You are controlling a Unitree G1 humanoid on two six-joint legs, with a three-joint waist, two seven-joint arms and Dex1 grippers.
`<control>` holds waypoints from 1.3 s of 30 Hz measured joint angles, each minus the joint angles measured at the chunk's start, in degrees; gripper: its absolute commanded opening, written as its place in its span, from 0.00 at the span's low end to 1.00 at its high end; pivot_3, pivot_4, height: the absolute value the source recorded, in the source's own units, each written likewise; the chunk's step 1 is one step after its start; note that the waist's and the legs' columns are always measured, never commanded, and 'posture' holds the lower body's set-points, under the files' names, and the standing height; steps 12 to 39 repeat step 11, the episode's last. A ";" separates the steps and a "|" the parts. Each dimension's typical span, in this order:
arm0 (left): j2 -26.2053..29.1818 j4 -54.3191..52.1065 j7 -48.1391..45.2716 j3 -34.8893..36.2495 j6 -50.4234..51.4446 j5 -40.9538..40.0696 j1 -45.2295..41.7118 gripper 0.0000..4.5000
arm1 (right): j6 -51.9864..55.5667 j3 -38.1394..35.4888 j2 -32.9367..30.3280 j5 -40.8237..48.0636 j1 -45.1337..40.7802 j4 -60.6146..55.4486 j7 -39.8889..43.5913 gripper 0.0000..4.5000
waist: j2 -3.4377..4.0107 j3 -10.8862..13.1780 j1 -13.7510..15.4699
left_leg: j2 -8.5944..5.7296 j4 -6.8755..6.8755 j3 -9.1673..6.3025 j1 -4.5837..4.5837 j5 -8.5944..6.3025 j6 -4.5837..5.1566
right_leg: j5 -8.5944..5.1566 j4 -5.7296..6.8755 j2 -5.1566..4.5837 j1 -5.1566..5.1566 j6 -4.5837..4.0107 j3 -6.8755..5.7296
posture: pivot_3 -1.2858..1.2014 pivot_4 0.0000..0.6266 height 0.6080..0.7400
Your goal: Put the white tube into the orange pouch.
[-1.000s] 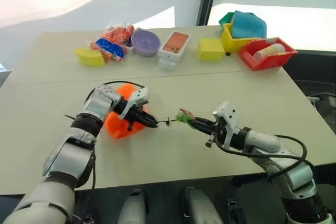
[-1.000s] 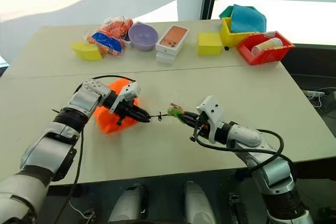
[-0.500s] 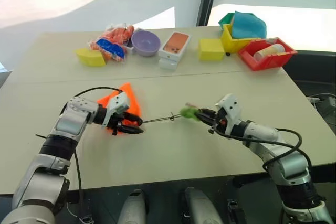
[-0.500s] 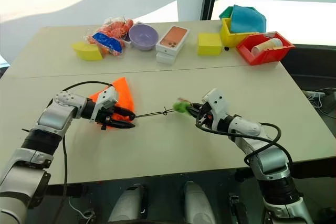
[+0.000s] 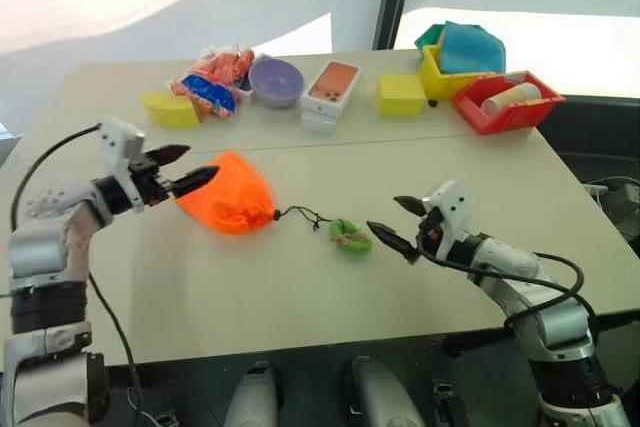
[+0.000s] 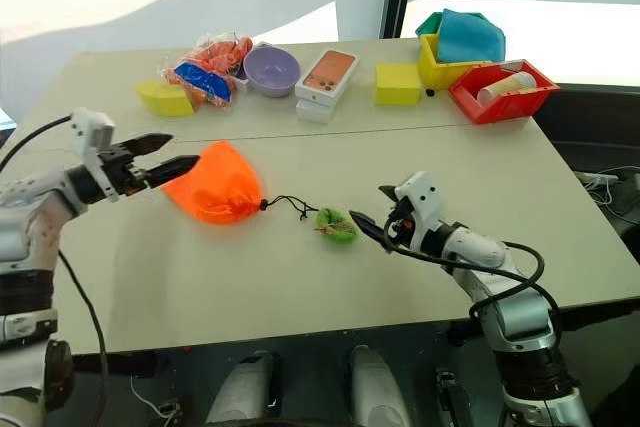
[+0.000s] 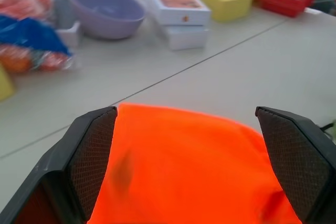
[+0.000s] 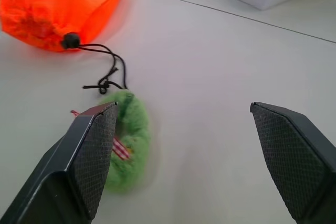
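lying closed on the pale table (image 5: 330, 287), the bright orange soft fabric drawstring pouch (image 5: 228, 205) has its black cord (image 5: 303, 216) trailing slack to the fuzzy green tassel (image 5: 351, 236). a second ago both grippers pulled that cord taut; now both have let go. the left gripper (image 5: 188, 169) hovers just beside the pouch, jaws wide and empty. the right gripper (image 5: 399, 223) sits near the tassel, likewise spread and holding nothing. the small white tube is not visible; judging by the cinched, bulging pouch, it is probably inside, so the task looks essentially finished.
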 measured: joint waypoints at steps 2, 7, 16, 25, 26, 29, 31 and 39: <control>0.02 -0.97 2.97 1.76 -1.79 1.00 6.22 1.00 | -0.83 -1.38 0.33 1.07 0.39 1.01 1.13 0.92 | 0.00 0.00 0.03 | 0.02 -0.01 0.01 0.00 0.00 0.00 | 0.09 0.00 -0.01 0.00 -0.18 0.01 | 0.52 0.24 1.00; -2.67 -3.99 9.88 4.73 -5.77 2.32 17.18 1.00 | -3.75 -3.27 0.02 1.93 1.05 5.52 4.57 0.92 | -0.02 -0.01 0.58 | 0.01 0.04 0.04 -0.02 0.00 -0.01 | 0.04 -0.03 -0.08 0.01 -0.32 0.00 | 0.52 0.24 1.00; -5.53 -8.63 13.59 5.40 -7.06 2.09 20.95 1.00 | -6.14 -3.18 -0.65 0.91 0.61 9.28 6.79 0.92 | -0.03 -0.02 0.50 | 0.01 0.06 0.18 -0.01 0.00 -0.02 | 0.06 -0.04 -0.15 0.02 -0.36 0.02 | 0.52 0.24 1.00; -5.53 -8.63 13.59 5.40 -7.06 2.09 20.95 1.00 | -6.14 -3.18 -0.65 0.91 0.61 9.28 6.79 0.92 | -0.03 -0.02 0.50 | 0.01 0.06 0.18 -0.01 0.00 -0.02 | 0.06 -0.04 -0.15 0.02 -0.36 0.02 | 0.52 0.24 1.00; -5.53 -8.63 13.59 5.40 -7.06 2.09 20.95 1.00 | -6.14 -3.18 -0.65 0.91 0.61 9.28 6.79 0.92 | -0.03 -0.02 0.50 | 0.01 0.06 0.18 -0.01 0.00 -0.02 | 0.06 -0.04 -0.15 0.02 -0.36 0.02 | 0.52 0.24 1.00; -5.53 -8.63 13.59 5.40 -7.06 2.09 20.95 1.00 | -6.14 -3.18 -0.65 0.91 0.61 9.28 6.79 0.92 | -0.03 -0.02 0.50 | 0.01 0.06 0.18 -0.01 0.00 -0.02 | 0.06 -0.04 -0.15 0.02 -0.36 0.02 | 0.52 0.24 1.00; -5.53 -8.63 13.59 5.40 -7.06 2.09 20.95 1.00 | -6.14 -3.18 -0.65 0.91 0.61 9.28 6.79 0.92 | -0.03 -0.02 0.50 | 0.01 0.06 0.18 -0.01 0.00 -0.02 | 0.06 -0.04 -0.15 0.02 -0.36 0.02 | 0.52 0.24 1.00; -5.53 -8.63 13.59 5.40 -7.06 2.09 20.95 1.00 | -6.14 -3.18 -0.65 0.91 0.61 9.28 6.79 0.92 | -0.03 -0.02 0.50 | 0.01 0.06 0.18 -0.01 0.00 -0.02 | 0.06 -0.04 -0.15 0.02 -0.36 0.02 | 0.52 0.24 1.00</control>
